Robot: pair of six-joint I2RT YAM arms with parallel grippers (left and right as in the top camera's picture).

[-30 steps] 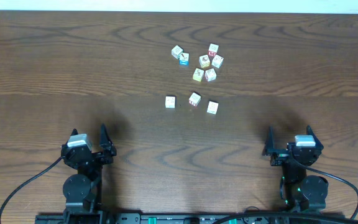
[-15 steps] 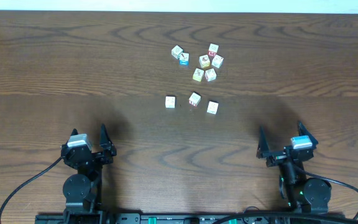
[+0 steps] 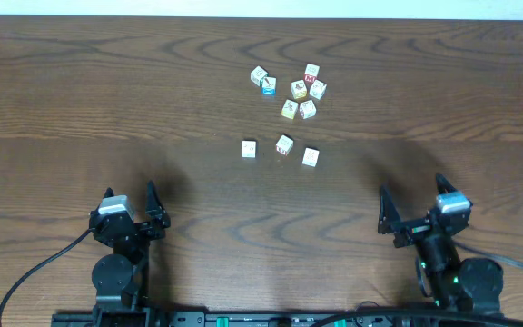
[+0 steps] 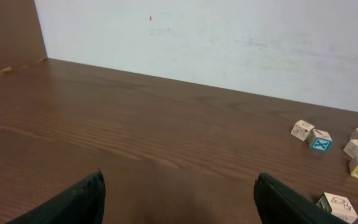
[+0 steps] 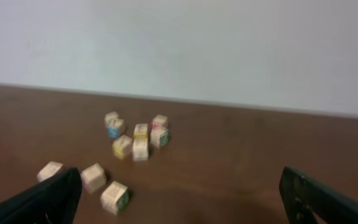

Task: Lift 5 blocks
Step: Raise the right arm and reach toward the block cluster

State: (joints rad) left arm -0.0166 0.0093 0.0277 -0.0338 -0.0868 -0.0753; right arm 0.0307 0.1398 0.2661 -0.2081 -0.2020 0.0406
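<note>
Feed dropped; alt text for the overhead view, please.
Small printed cubes cluster on the far side of the wooden table, three more cubes in a row nearer the arms. Left gripper and right gripper sit open, empty, at the near edge.

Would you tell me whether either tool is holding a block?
No, the left tool and right tool both stand open and empty, well short of the blocks.

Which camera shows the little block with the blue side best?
The left wrist camera. There the blue-faced block is sharp and close enough to show its blue side clearly. The overhead camera shows it only as a tiny speck of blue from above. The right wrist camera shows it small and blurred.
</note>
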